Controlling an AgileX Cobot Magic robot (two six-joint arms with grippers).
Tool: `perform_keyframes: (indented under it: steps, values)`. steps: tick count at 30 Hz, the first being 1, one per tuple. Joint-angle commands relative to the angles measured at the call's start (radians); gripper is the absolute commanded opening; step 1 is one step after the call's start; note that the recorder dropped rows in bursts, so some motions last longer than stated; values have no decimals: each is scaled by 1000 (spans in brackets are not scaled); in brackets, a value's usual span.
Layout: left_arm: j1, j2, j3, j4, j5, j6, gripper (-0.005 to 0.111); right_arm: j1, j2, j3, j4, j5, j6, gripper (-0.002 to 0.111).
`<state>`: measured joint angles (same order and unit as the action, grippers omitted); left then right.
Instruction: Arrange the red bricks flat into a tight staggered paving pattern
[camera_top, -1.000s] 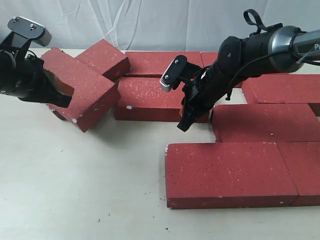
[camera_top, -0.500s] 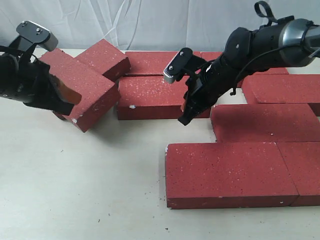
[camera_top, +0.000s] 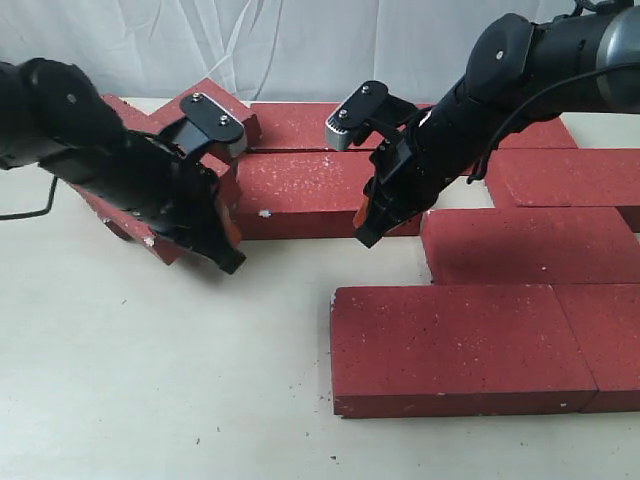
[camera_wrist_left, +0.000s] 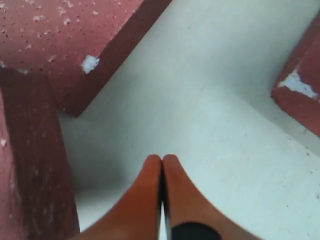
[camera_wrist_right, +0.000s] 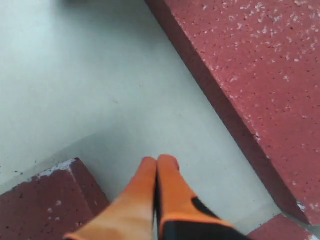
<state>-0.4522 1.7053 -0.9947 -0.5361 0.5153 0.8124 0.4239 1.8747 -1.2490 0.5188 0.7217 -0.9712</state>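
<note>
Although most of the red bricks (camera_top: 450, 345) are laid flat in staggered rows toward the right edge of the table (camera_top: 150, 380), the paving is judged unfinished on its left side. Two bricks are seen butted end to end along the near-right part of the table, with further rows behind them, and open gaps are left between some neighbours. A middle brick (camera_top: 300, 190) is set flat at the centre, its right end up against the brick to its right. Toward the far-left corner a skewed brick (camera_top: 160, 248) is found lying at an angle, and a propped brick (camera_top: 212, 88) appears to rest tilted against it, though the contact is hidden by the arm.

The step in hand is taken to be nudging, not lifting. The left gripper (camera_top: 226, 256) is lowered beside the skewed brick's near corner, its orange fingertips (camera_wrist_left: 150, 172) pressed together on nothing. The right gripper (camera_top: 368, 232) is likewise pinched closed and empty, its tip placed at the near right corner of the middle brick, over bare table as shown in the right wrist view.

For the next move, a sideways push with the closed tips is likely called for: the skewed brick must be turned square and slid against the middle brick, and the gaps closed.
</note>
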Motion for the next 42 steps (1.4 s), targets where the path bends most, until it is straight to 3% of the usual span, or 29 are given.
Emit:
perform_keyframes:
  steps: [1,5,9,14,21,32,35,39,42]
  values:
    - [-62,89,-57,190,-50,-239,0,-5,2,-3,6,0,-8,-1]
    - [-118,157,-88,423,-146,-460,0,-5,2,-3,6,0,-8,-1]
    - [-146,161,-98,549,-142,-545,0,-5,2,-3,6,-14,-8,-1]
    - [-146,161,-98,836,-42,-769,0,-5,2,-3,6,-18,-8,-1]
    - [-146,161,-98,981,116,-819,0,-5,2,-3,6,-18,-8,-1]
    - [-146,103,-97,997,351,-820,0,-5,2,-3,7,-21,-8,-1]
    - [-146,74,-94,972,307,-831,0,-5,2,-3,7,-21,-8,-1]
    - [-148,26,-94,860,111,-812,0,-5,2,-3,-1,-37,-8,-1]
    - [-149,-10,-94,718,2,-656,0,-5,2,-3,-49,-37,-8,-1]
